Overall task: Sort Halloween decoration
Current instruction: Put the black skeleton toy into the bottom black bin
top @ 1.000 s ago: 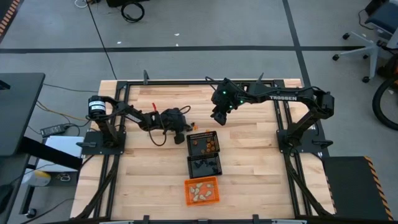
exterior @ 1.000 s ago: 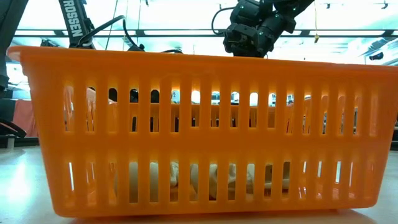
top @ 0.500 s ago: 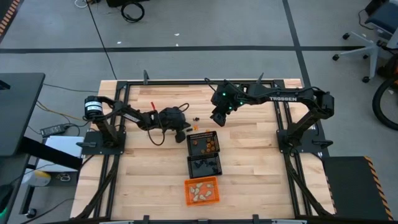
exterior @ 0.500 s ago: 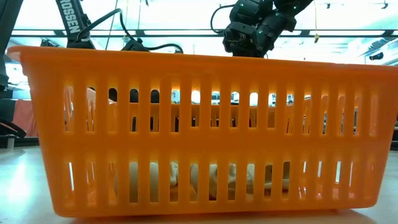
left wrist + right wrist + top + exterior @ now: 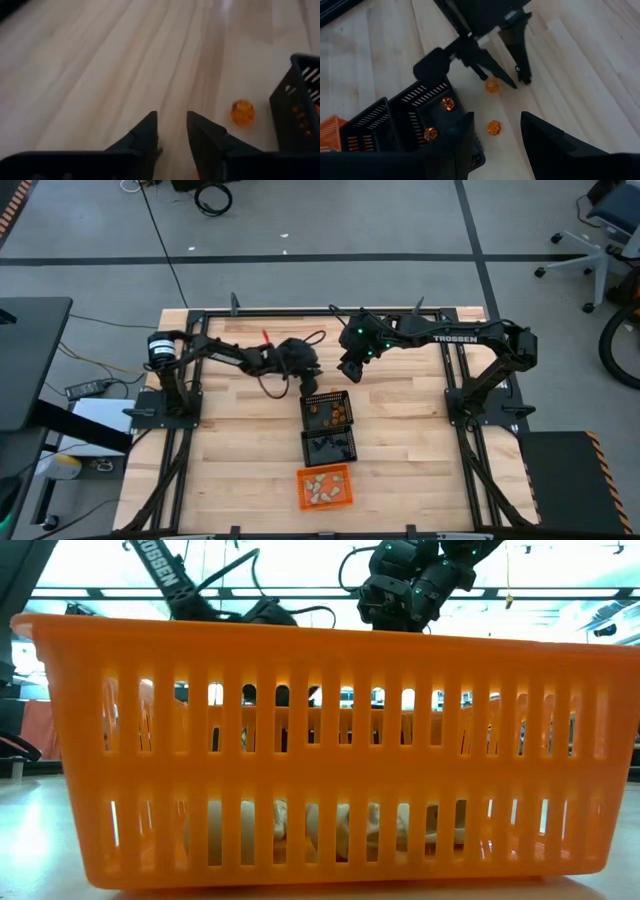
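Loose on the bench [image 5: 240, 470], just beyond the far black mesh basket [image 5: 327, 409], lay two tiny orange trinkets [image 5: 492, 86]; a third small dark piece [image 5: 522, 79] sat beside them, prob. a black trinket. More sorted pieces showed in the containers: orange ones in the far mesh basket, dark ones in the near mesh basket [image 5: 328, 446], cream-white ones in the orange basket [image 5: 324, 486] at the bench's near end.

Left gripper [image 5: 303, 367] was low over the bench w/ the loose pieces; its fingers [image 5: 145, 134] stood a narrow gap apart, holding nothing visible, and one orange trinket [image 5: 242, 111] lay off to the side of them, next to the basket wall, not between them. Right gripper [image 5: 351, 366] hung above the same spot, fingers [image 5: 547, 142] partly open and empty, looking down on the left fingers and the trinkets.

Judged step: left arm picking a loose orange piece. To do it well, approx.: shift sideways until the trinket sits centred in the gap, open a bit wider first, drop till the tips nearly touch the wood, then close gently, since a round bead that small would likely roll or squirt out. Keep clear of the basket wall and the right arm.
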You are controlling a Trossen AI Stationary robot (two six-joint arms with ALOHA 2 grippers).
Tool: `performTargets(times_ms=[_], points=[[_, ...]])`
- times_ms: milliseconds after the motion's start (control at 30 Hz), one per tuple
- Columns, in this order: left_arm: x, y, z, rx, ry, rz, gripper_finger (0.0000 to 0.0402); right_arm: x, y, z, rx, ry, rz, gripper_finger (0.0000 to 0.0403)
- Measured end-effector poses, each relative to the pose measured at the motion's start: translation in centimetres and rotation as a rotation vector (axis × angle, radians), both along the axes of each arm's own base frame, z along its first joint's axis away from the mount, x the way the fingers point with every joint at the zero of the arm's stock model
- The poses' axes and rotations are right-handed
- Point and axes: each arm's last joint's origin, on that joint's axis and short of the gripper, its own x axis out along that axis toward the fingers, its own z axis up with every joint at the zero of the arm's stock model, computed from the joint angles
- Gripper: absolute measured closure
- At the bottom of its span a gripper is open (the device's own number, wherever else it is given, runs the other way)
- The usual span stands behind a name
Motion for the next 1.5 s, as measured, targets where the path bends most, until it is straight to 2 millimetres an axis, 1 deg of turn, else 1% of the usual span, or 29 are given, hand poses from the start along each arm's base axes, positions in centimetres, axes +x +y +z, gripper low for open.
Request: performTargets(times_ms=[67, 133, 300, 400, 567, 733, 800, 1100, 1267, 1500], points=[[0.9, 0.3, 0.5, 0.043, 0.018, -0.036, 0.0279, 0.0, 0.0, 0.0, 0.001, 0.005, 0.000, 0.0238], [1.3, 0.4, 0.6, 0.068, 0.061, -0.067, 0.0267, 0.0, 0.0, 0.0, 0.002, 0.006, 0.000, 0.0238], [1.1, 1.1, -0.1, 0.055, 0.154, -0.067, 0.0250, 0.0, 0.0, 0.0, 0.000, 0.001, -0.002, 0.0238], [0.9, 1.5, -0.2, 0.053, 0.168, -0.057, 0.0249, 0.1, 0.1, 0.1, 0.000, -0.009, -0.002, 0.0238], [1.0, 1.5, -0.3, 0.098, 0.176, -0.098, 0.0248, 0.3, 0.1, 0.2, -0.013, -0.027, 0.001, 0.0238], [1.1, 1.5, -2.0, 0.032, 0.213, -0.059, 0.0248, 0.3, 0.1, 0.2, -0.021, -0.031, -0.010, 0.0238], [1.2, 1.5, -2.4, 0.015, 0.213, -0.043, 0.0248, 0.3, 0.2, 0.2, -0.021, -0.032, -0.007, 0.0238], [1.3, 1.1, -2.6, -0.006, 0.220, -0.027, 0.0249, 0.5, 0.4, 0.3, -0.032, -0.040, 0.001, 0.0238], [1.2, 1.1, -2.7, -0.011, 0.229, -0.026, 0.0273, 0.5, 0.4, 0.3, -0.033, -0.041, 0.002, 0.0238], [1.2, 1.0, -2.8, -0.022, 0.234, -0.028, 0.0335, 0.5, 0.4, 0.3, -0.032, -0.040, 0.001, 0.0238]])
